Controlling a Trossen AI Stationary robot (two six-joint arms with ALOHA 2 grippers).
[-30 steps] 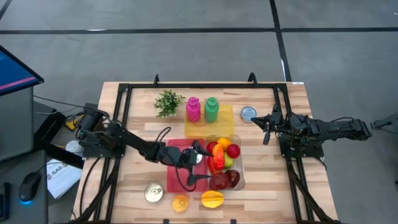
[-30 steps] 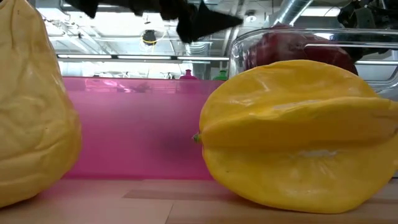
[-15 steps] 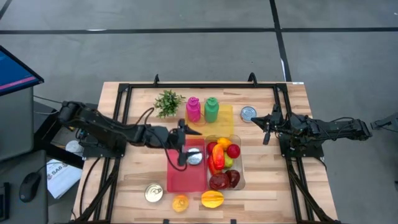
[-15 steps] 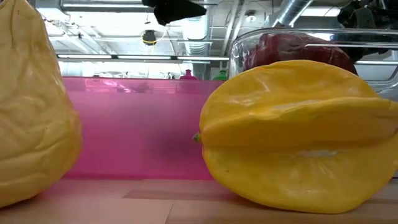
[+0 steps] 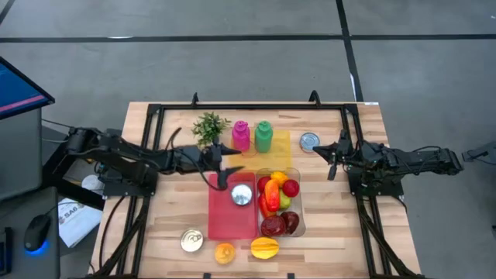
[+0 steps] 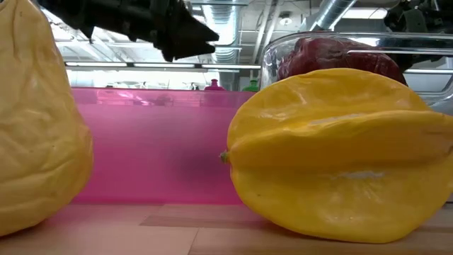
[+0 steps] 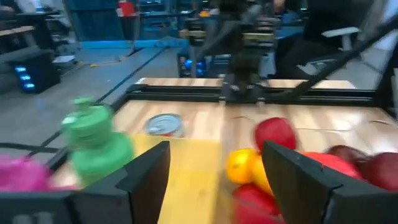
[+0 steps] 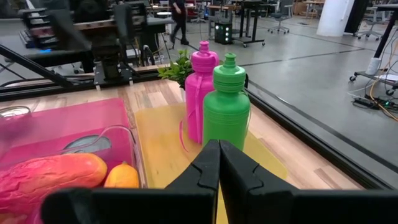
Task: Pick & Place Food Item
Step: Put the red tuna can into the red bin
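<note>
A silver can lies in the pink tray on the bench, just beside the clear container of fruit. The left hand hangs over the tray's far end, near the can but apart from it, fingers spread and holding nothing. Beyond it stand a pink bottle and a green bottle on a yellow mat. The right hand waits at the bench's right side, fingers pressed together, empty.
</note>
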